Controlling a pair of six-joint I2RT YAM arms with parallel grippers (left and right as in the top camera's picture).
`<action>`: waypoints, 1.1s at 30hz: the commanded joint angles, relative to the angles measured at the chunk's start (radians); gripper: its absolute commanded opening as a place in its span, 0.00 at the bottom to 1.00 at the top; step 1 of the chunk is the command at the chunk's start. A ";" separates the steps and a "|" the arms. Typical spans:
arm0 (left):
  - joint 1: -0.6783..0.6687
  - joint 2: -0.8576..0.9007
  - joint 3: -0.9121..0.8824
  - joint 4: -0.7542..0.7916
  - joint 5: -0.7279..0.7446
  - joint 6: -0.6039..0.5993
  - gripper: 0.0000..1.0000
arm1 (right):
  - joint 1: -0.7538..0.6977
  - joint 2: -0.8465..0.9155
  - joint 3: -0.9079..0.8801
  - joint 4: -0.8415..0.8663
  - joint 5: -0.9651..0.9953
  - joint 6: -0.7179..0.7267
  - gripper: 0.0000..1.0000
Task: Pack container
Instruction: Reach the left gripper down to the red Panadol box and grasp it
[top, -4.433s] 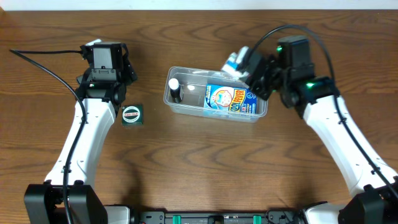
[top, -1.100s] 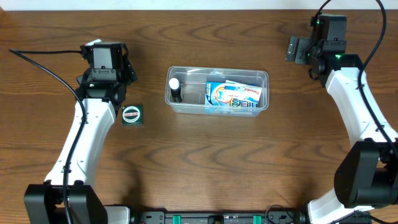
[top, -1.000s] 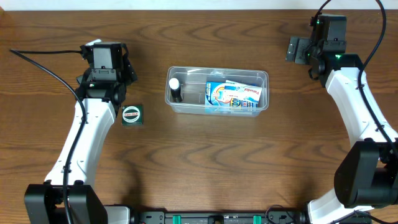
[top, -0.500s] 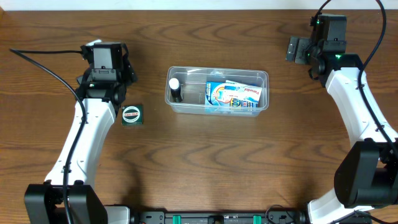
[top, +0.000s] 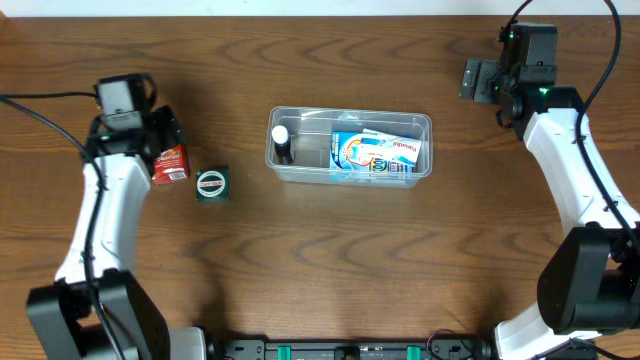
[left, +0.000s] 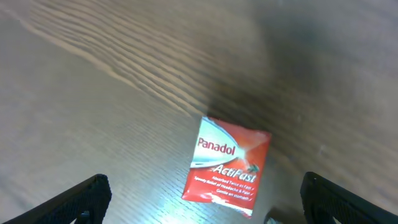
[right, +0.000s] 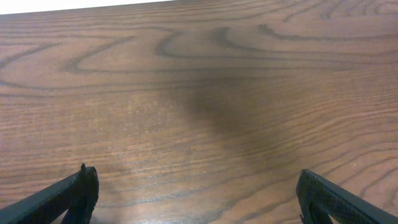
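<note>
The container (top: 310, 112) is a clear plastic tub, long and shallow, with rounded corners and a rim. It stands in the middle of the wooden table (top: 330, 260). Inside are a blue box (top: 375, 155) toward the right end and a small dark bottle (top: 281, 140) with a white cap at the left. The left gripper (left: 205, 190) hangs spread wide above a red Panadol box (left: 227, 167) — holding nothing. The right gripper (right: 196, 193) is spread wide too, well apart from the tub.

Dark brown wood-grain table (top: 330, 270), white strip (top: 300, 5) along its far edge, soft glare on the wood
</note>
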 joint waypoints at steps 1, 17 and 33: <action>0.031 0.059 0.006 0.007 0.245 0.212 0.98 | -0.001 -0.010 0.008 -0.003 0.013 0.018 0.99; 0.035 0.250 0.006 0.029 0.145 0.288 0.98 | -0.001 -0.010 0.008 -0.003 0.013 0.018 0.99; 0.037 0.354 0.005 0.111 0.145 0.239 0.98 | -0.001 -0.010 0.008 -0.003 0.013 0.018 0.99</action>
